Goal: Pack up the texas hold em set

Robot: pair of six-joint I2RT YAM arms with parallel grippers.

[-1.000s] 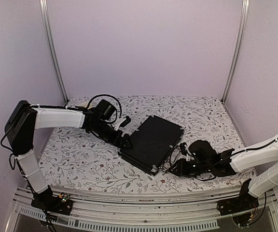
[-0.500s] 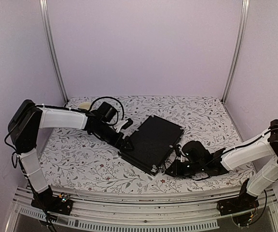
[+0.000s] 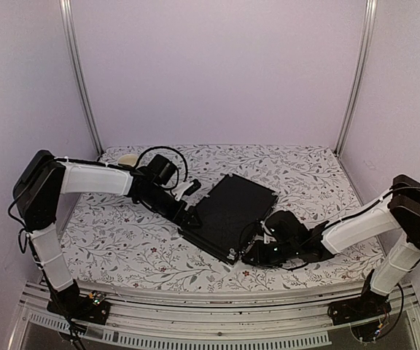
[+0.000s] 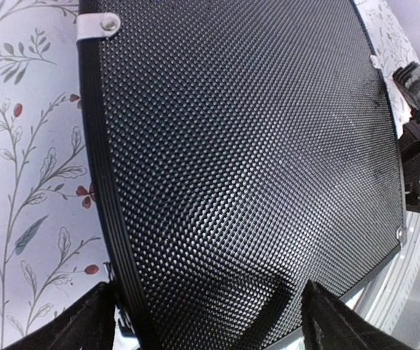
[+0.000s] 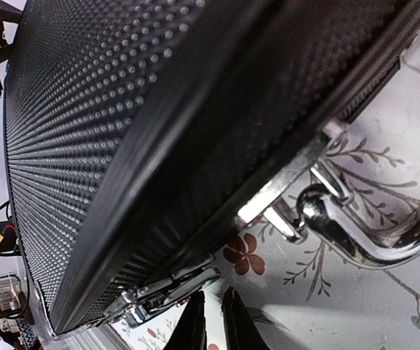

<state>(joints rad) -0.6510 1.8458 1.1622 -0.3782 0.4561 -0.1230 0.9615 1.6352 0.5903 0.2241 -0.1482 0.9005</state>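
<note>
Black, pebbled plastic fills both of my wrist views: the briefcase (image 3: pixel 232 214) (image 4: pixel 246 168) (image 5: pixel 108 131) of the hold'em set lies flat and closed on the floral tablecloth (image 3: pixel 122 240). It sits askew, one corner pointing at each of my arms.

My left gripper (image 3: pixel 187 216) (image 4: pixel 214 324) is at the case's left corner. Its fingers (image 4: pixel 97 321) are spread wide, one just outside the ribbed side edge and the other over the lid near the next edge, so the corner sits between them. I cannot tell whether the pads press on the case or only flank it. A silver riveted clip shows partway along that same edge.

My right gripper (image 3: pixel 249 256) (image 5: pixel 211 324) is low against the cloth at the case's near-right side, the side with the metal hardware. Its fingertips (image 5: pixel 194 324) are drawn together with only a sliver between them and nothing held. They sit just below a chrome latch (image 5: pixel 168 286) on the case's rim; I cannot tell whether they touch it. Further along that rim from the latch, the chrome handle (image 5: pixel 356 237) hangs off its brackets over the cloth.

Well behind the case's left corner, beyond my left forearm, part of a cream mug (image 3: pixel 127 159) shows on the cloth.
</note>
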